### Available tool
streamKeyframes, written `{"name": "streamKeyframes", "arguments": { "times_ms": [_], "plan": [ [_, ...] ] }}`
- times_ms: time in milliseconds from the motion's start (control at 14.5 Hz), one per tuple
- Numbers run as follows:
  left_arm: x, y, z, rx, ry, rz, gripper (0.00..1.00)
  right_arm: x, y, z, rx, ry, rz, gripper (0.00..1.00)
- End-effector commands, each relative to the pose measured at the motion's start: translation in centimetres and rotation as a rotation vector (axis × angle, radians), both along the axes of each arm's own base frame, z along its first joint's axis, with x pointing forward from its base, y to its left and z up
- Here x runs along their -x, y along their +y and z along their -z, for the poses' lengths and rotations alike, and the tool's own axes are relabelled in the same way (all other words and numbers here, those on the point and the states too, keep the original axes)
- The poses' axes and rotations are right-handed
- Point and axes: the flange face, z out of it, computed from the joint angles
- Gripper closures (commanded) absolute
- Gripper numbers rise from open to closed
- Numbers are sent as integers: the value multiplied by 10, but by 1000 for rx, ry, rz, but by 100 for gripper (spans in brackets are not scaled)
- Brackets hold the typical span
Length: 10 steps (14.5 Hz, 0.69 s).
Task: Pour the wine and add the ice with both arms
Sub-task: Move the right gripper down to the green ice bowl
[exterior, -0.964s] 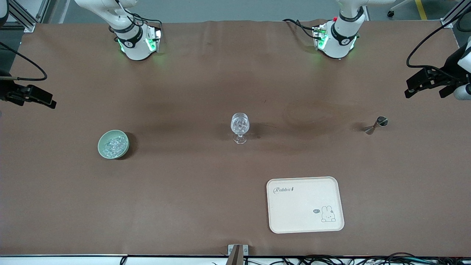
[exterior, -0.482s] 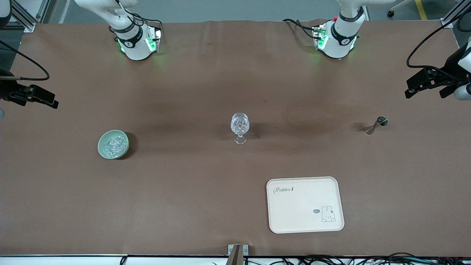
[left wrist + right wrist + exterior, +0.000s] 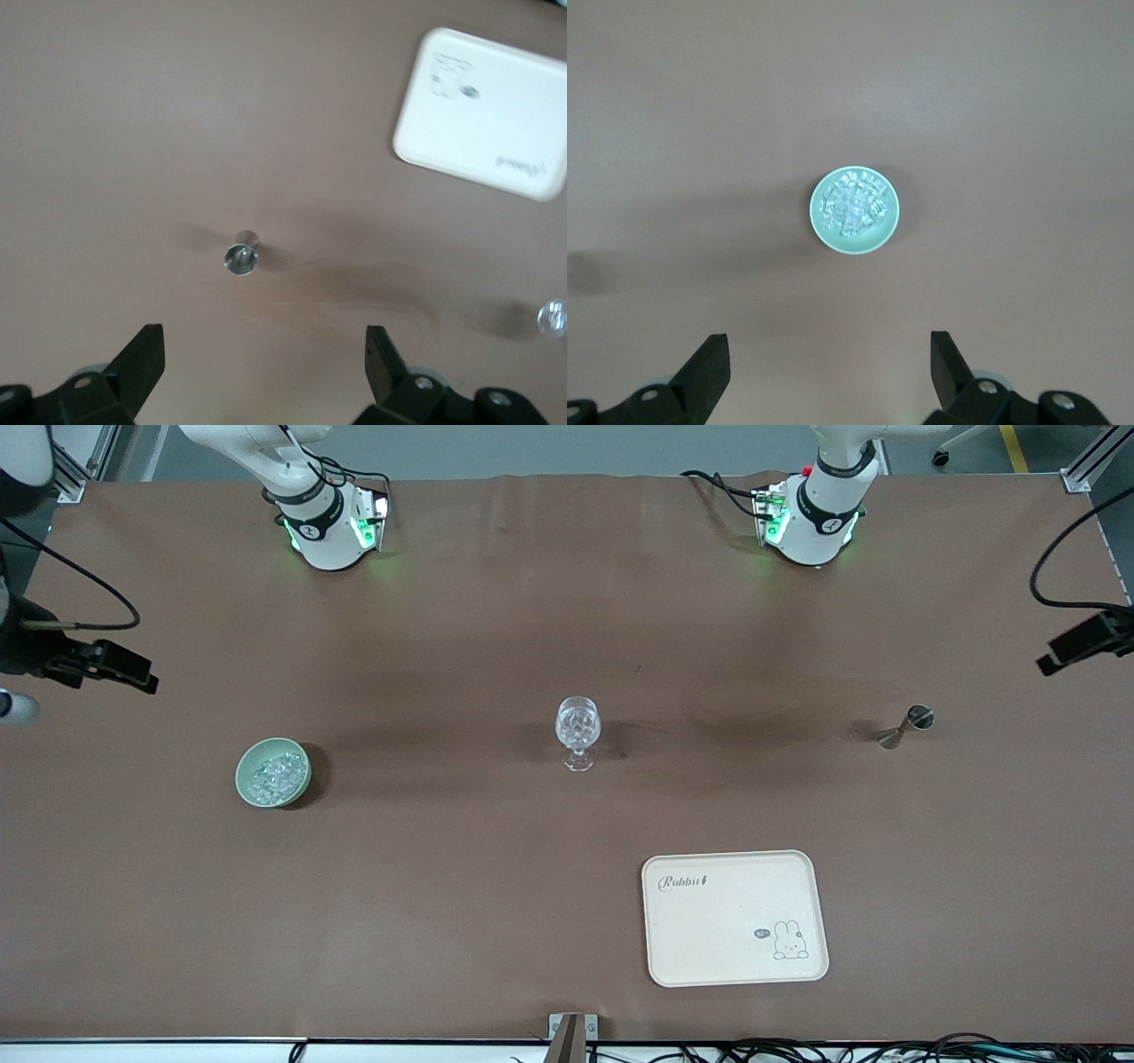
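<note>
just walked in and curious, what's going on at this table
Nothing is held yet. The left gripper, jaws open, hangs above the small silver metal jigger. The right gripper, also open, hangs above the pale green bowl of clear ice chunks. The clear faceted stemmed glass stands untouched mid-table, the cream rabbit tray nearer the camera.

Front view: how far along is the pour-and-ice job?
Nothing looks done. The stemmed glass stands mid-table with no ice visible in it, the jigger stands untouched toward the left arm's end, and the ice lies in the green bowl. In hand: nothing. The left gripper is open above the jigger, the right gripper open above the bowl. Left: pouring, adding ice.
</note>
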Motion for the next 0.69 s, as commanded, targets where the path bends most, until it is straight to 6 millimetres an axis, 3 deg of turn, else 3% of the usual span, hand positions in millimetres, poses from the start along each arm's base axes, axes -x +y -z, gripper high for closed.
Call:
{"name": "streamKeyframes", "arguments": {
  "times_ms": [0,344,482,620],
  "plan": [
    [-3,49,27,61,60,-151,0,8,-1,60,10,6,13,0],
    [-2,141,103,255,167,-414,0,16,-6,162,11,-72,17,0],
    [-1,181,148,347,210,-540,0,19,-9,204,13,-86,24,0],
    [-3,202,191,404,253,-629,0,23,-11,250,17,-126,25,0]
  ]
}}
